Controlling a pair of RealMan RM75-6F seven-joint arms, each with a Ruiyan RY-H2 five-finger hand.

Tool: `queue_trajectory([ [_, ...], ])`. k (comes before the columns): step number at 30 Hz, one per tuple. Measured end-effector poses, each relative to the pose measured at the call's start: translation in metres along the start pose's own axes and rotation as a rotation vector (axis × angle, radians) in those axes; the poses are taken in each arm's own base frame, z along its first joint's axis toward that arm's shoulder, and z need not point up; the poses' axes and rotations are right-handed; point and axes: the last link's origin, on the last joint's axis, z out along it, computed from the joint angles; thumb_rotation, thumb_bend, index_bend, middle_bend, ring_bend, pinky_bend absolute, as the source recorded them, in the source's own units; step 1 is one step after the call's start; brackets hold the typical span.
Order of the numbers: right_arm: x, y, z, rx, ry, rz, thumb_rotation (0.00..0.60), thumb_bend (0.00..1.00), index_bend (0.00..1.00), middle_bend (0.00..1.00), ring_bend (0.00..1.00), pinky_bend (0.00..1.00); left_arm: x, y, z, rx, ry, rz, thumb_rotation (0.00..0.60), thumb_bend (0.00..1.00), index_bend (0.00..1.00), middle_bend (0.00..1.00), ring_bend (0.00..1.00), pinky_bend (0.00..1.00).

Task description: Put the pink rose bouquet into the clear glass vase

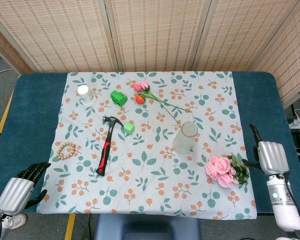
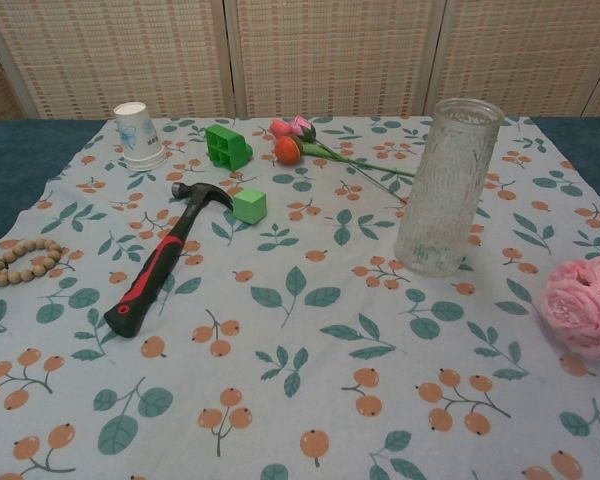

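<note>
Folding woven-reed screen panels (image 1: 155, 32) in pale wooden frames behind the table (image 1: 37, 100), dark teal tabletop under a leaf-and-berry printed cloth (image 1: 155, 150), grey floor (image 1: 0, 62) at left, even indoor light

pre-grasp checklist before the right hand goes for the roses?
1. Pink rose bouquet lying free on the cloth: ok.
2. Right hand holding nothing, beside the bouquet's stems: ok.
3. Clear glass vase upright, mouth up: ok.
4. Vase holds nothing: ok.
5. Left hand parked at the table's near left corner, far from the vase: ok.
6. Stem length versus vase depth: cannot tell.
</note>
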Motion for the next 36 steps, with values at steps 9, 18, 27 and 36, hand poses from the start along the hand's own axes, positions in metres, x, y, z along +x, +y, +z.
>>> queue_trajectory([
  [9,0.002,0.001,-0.012,0.056,0.02,0.006,0.6,0.04,0.04,0.58,0.5,0.85,0.002,-0.001,-0.002,0.008,0.0,0.003,0.6,0.34,0.1,0.12,0.16,0.39],
  [18,-0.003,0.0,-0.018,0.093,0.027,0.018,0.6,0.04,0.06,0.55,0.47,0.85,0.004,-0.002,-0.005,0.021,0.0,0.004,0.6,0.34,0.1,0.12,0.16,0.39],
  [27,-0.01,0.012,-0.024,0.095,-0.165,-0.144,0.6,0.0,0.06,0.55,0.48,0.82,0.003,-0.002,-0.005,0.024,-0.009,0.007,0.6,0.34,0.1,0.12,0.16,0.39],
  [36,-0.027,0.024,-0.01,0.047,-0.402,-0.333,0.6,0.0,0.0,0.53,0.46,0.8,0.003,-0.001,-0.005,0.021,-0.008,0.008,0.6,0.33,0.1,0.12,0.16,0.39],
])
